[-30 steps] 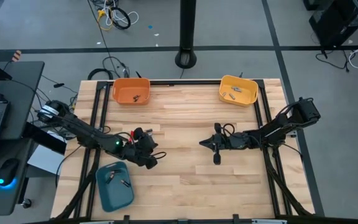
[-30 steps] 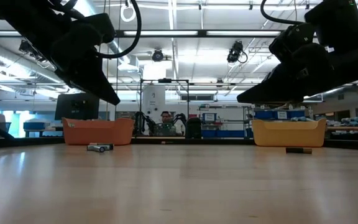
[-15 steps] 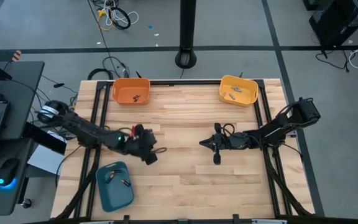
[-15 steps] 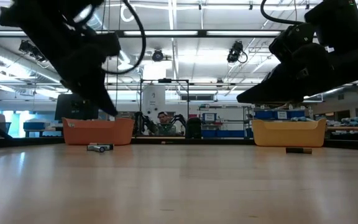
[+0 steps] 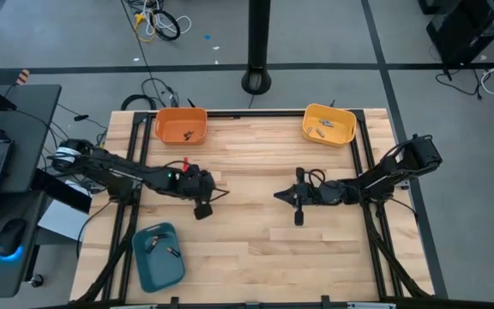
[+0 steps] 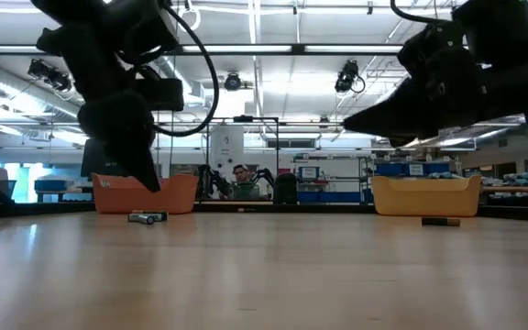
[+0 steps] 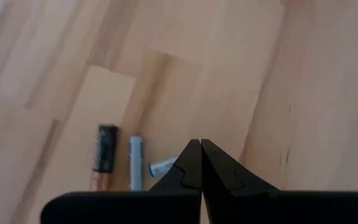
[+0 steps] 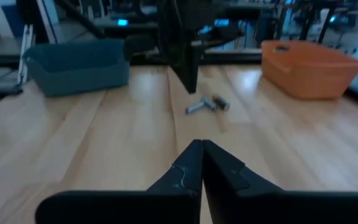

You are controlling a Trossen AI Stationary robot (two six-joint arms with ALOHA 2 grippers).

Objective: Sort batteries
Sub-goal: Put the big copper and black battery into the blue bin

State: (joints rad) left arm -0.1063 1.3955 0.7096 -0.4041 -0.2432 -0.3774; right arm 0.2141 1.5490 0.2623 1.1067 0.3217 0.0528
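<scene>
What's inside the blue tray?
The blue tray near the table's front left corner holds three small batteries, seen from above. Their size and kind are too small to tell. Nothing covers the tray.

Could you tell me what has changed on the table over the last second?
The left gripper swung away from the teal tray toward the loose batteries near the orange tray, and is shut and empty. The right gripper stayed mid-table, shut, holding nothing. Trays, the loose batteries and the battery near the right arm did not move.
</scene>
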